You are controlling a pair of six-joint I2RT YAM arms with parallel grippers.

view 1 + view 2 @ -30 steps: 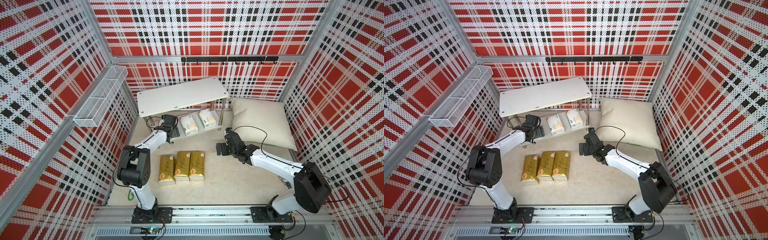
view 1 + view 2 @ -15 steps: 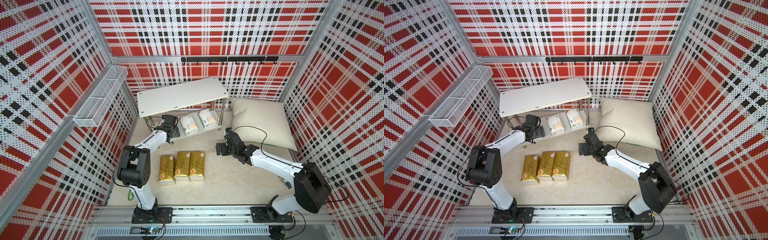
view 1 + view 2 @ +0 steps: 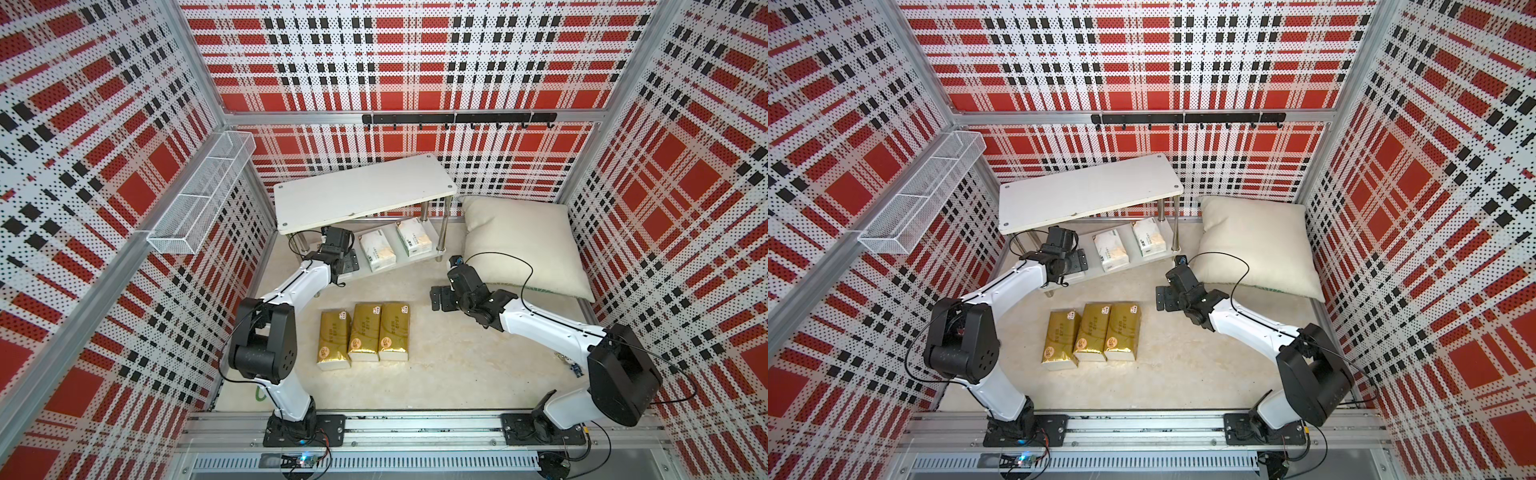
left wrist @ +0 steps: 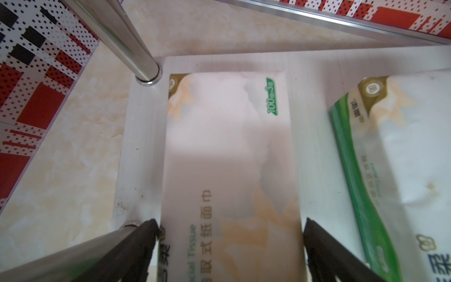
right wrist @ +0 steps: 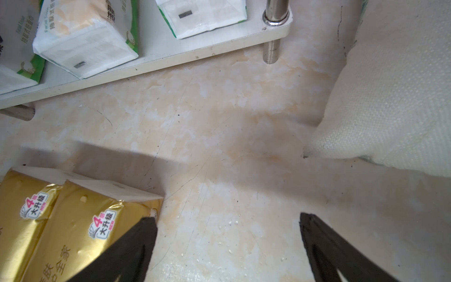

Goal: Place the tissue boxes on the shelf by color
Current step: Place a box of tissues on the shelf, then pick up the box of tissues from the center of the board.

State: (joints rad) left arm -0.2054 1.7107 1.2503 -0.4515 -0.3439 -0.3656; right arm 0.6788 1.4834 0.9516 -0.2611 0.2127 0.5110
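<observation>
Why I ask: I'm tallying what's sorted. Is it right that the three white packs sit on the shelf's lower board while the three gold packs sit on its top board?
Not quite. The white packs are on the shelf's lower board, but the gold packs lie on the floor in front of the shelf; its top board is bare, as both top views show.

Two white arms (image 3: 291,286) with chunky black joints — thin black cables looping alongside.

Left hand (image 4: 230,244) reaches forward, fingers spread; right hand (image 5: 228,241) hovers, fingers wide.
</observation>
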